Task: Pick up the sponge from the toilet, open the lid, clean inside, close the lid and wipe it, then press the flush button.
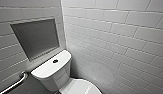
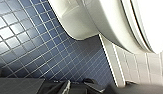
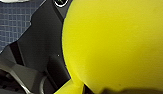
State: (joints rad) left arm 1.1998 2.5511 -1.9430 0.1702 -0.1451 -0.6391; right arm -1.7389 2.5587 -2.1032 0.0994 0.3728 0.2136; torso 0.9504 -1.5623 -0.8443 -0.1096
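The white toilet (image 1: pixel 53 72) stands in the corner, with the dark round flush button (image 1: pixel 55 61) in the middle of its tank top. Its lid (image 1: pixel 80 87) lies shut at the head view's lower edge. The yellow sponge (image 3: pixel 114 42) looms very close in the right wrist view, pinched at one end where my right gripper (image 3: pixel 80 88) is shut on it. The left wrist view looks along the underside of the toilet bowl (image 2: pixel 97 20), low over the floor, with the lid's edge (image 2: pixel 149 22) beside it.
White brick-tiled walls (image 1: pixel 117 37) close in behind and to the right of the toilet. A grey recessed panel (image 1: pixel 37 37) sits above the tank, and a metal grab bar (image 1: pixel 18 81) runs at lower left. Blue mosaic floor (image 2: pixel 29 45) lies beside the bowl.
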